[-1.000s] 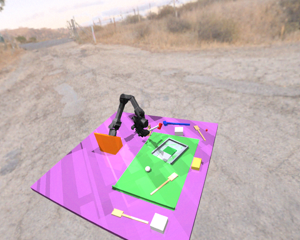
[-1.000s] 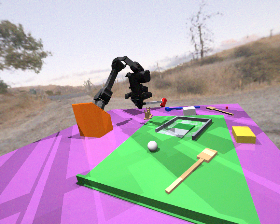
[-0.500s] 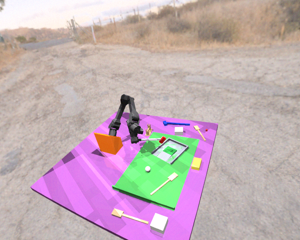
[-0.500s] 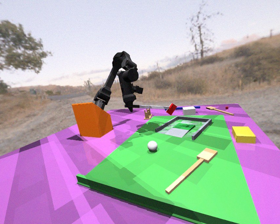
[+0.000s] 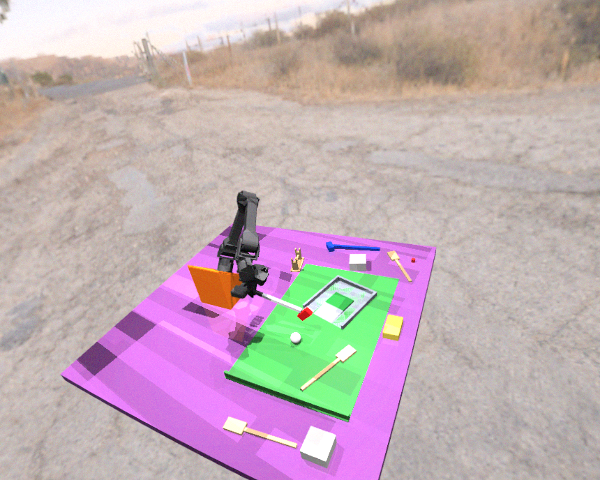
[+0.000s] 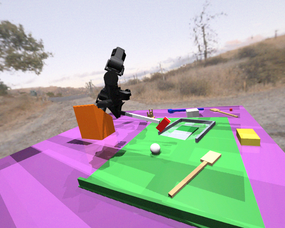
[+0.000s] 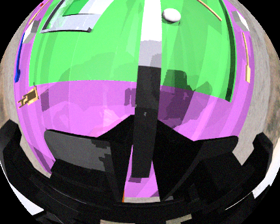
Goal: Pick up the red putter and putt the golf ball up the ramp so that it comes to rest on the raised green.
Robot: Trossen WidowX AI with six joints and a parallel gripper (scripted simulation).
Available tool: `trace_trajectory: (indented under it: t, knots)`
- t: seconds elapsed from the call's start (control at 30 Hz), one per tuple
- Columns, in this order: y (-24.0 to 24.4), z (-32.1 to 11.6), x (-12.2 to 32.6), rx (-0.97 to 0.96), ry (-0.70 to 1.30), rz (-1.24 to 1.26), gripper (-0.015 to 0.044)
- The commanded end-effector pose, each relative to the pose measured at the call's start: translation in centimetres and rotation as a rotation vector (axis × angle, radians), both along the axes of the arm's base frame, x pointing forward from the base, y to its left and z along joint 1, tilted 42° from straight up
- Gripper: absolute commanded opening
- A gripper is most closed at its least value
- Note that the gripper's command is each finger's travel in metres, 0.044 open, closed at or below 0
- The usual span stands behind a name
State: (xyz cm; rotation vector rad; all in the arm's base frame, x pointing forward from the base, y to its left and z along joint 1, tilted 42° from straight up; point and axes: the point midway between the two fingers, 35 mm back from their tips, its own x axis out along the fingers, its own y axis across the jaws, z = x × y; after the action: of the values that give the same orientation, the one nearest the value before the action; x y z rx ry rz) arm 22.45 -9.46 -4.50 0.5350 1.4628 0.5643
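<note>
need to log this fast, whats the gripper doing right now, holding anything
Gripper: closed on the red putter, gripping the dark handle end, red head out over the green mat near the golf ball.

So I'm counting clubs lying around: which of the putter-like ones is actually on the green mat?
The wooden putter beside the golf ball; the other wooden ones and the blue putter lie on purple.
</note>
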Motion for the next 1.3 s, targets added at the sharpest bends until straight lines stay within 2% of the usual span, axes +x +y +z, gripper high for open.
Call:
trace_trajectory:
  t: [0.0,0.2,1.27]
  knots:
    - [-2.0,-1.5,-1.4,-0.004,0.109,-0.129,0.0000]
    - [-3.4,-3.0,-3.2,0.006,0.227,-0.252,0.0000]
    - [0.5,-7.6,-3.1,0.008,0.226,-0.252,0.0000]
